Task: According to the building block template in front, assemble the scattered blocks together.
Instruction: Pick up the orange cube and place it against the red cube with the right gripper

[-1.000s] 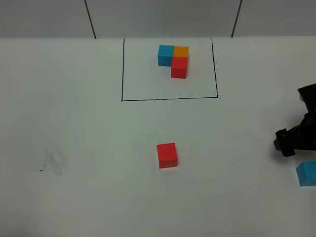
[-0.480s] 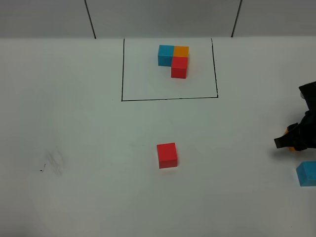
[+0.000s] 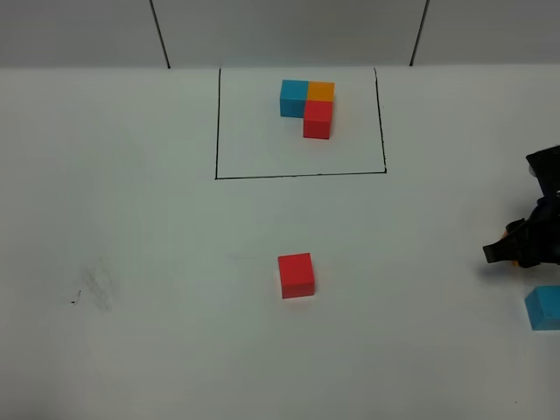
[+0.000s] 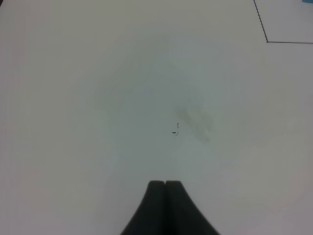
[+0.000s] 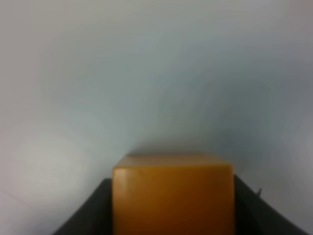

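Pinching the orange block between its jaws, my right pincer hangs close to the table. The blue block lies just beside that pincer on its near side. The red block is well apart toward its left, and the building block template stands farther out beyond that. My left pincer is pressed together above a faint smudge.

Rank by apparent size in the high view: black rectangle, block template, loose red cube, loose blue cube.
1. black rectangle
2. block template
3. loose red cube and loose blue cube: unranked, since the picture edge cuts off the blue one.
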`<state>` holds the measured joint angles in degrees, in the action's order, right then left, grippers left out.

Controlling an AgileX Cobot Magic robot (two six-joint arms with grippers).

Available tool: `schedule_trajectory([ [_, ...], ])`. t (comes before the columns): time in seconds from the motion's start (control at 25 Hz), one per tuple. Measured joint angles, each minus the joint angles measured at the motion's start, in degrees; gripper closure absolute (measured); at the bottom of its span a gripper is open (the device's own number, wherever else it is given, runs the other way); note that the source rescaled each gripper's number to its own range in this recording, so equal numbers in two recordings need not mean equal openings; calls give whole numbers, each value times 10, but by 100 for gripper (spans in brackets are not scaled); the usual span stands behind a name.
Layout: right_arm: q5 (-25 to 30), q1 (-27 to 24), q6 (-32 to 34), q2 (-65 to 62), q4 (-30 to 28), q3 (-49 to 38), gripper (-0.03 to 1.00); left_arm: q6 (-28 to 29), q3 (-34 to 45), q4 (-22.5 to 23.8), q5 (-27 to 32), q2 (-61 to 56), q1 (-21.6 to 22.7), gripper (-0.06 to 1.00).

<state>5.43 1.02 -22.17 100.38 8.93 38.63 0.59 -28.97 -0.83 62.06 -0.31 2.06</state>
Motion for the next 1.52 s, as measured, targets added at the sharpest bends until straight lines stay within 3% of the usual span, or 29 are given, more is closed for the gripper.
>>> schedule_trajectory([
  [0.72, 4, 7, 0, 1, 0, 0, 50, 0, 0, 0, 0, 0, 0, 94],
  [0.92, 37, 27, -1, -29, 0, 3, 50, 0, 0, 0, 0, 0, 0, 94],
  [1.2, 139, 48, 0, -99, 15, 55, 50, 0, 0, 0, 0, 0, 0, 94],
  [1.52, 202, 135, 6, -209, 28, 100, 50, 0, 0, 0, 0, 0, 0, 94],
])
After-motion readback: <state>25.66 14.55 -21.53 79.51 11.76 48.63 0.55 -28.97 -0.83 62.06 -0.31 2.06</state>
